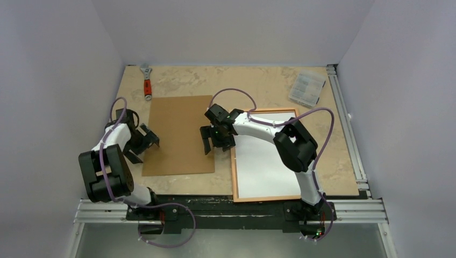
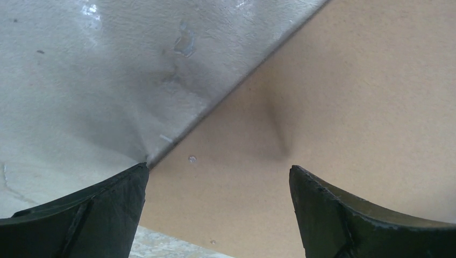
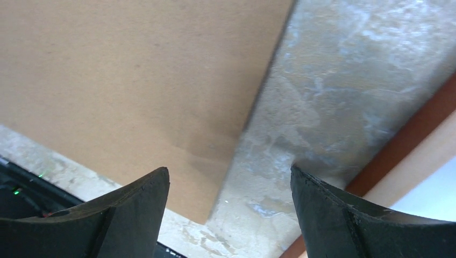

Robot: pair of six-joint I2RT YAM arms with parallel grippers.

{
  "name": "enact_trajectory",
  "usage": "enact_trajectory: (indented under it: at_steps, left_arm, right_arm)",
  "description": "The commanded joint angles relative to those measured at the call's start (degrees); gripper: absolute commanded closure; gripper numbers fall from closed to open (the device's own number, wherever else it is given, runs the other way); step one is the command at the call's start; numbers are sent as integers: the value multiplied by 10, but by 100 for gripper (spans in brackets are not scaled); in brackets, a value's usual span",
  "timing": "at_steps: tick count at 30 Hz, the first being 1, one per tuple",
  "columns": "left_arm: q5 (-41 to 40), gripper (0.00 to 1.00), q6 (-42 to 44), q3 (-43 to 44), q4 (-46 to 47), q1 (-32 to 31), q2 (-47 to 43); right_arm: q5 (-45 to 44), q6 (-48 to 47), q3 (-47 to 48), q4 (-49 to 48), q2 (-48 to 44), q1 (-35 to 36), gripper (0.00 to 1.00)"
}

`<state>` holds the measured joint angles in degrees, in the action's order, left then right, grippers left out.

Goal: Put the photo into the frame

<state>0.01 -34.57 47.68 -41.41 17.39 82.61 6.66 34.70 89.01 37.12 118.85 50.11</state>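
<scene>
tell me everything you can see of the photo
The photo lies on the table with its plain brown back up, so the picture side is hidden. It is a large, thin, matte rectangle that looks like cardboard, just left of the frame, with a strip of table between them. The open left gripper straddles its left edge and the open right gripper its right edge near the lower corner. Whether either touches it is unclear.

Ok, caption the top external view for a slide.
Open left gripper and open right gripper flank the photo, brown back up, beside the wooden frame.
</scene>
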Motion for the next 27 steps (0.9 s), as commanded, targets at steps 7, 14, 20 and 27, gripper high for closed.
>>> enact_trajectory:
  at_steps: [7,14,20,27]
  left_arm:
    - [112,6,30,34,32,7,85]
    - [167,7,45,38,37,-37,108]
    - [217,9,46,19,51,-71,95]
    - [249,13,30,-11,54,-119,42]
  right_arm:
    - [96,25,-23,-56,17,3,19]
    - [97,28,-27,-60,9,-4,19]
    - [108,30,-56,-77,-24,-32,20]
    - [139,-10,-42,-65,-71,-34,21]
